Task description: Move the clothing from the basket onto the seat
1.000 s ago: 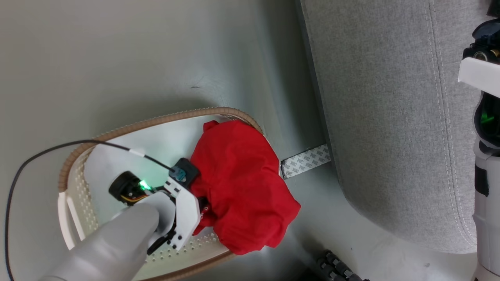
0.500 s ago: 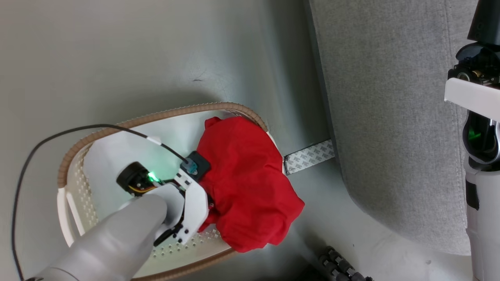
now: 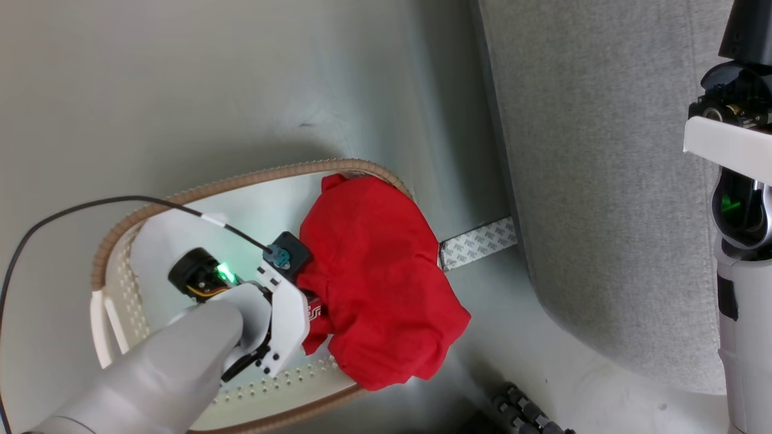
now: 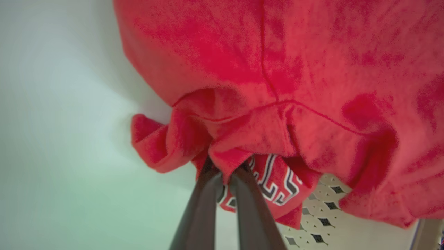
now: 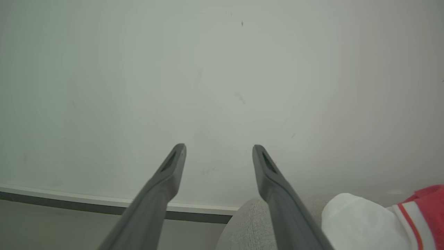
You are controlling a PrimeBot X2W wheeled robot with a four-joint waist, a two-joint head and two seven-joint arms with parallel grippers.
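A red garment of the clothing (image 3: pixel 377 289) lies bunched at the right end of the white basket (image 3: pixel 139 289), spilling over its tan rim. My left gripper (image 4: pixel 227 172) is shut on a fold of that cloth, beside a patch of black-and-white lettering (image 4: pixel 274 184). The grey seat (image 3: pixel 603 181) stands to the right of the basket. My right gripper (image 5: pixel 218 149) is open and holds nothing, up by a pale wall. Below it a white garment with red-white striped trim (image 5: pixel 378 218) rests on the seat (image 5: pixel 242 225).
A strip of patterned tape (image 3: pixel 476 244) lies on the floor between basket and seat. A dark ribbed part (image 3: pixel 525 416) shows at the bottom edge. A black cable (image 3: pixel 90 208) loops from my left wrist. My right arm (image 3: pixel 739 241) stands at the right edge.
My left gripper has shut on a fold of the red garment and drawn back slightly to the left, baring some lettering. The head camera shifted a little at first.
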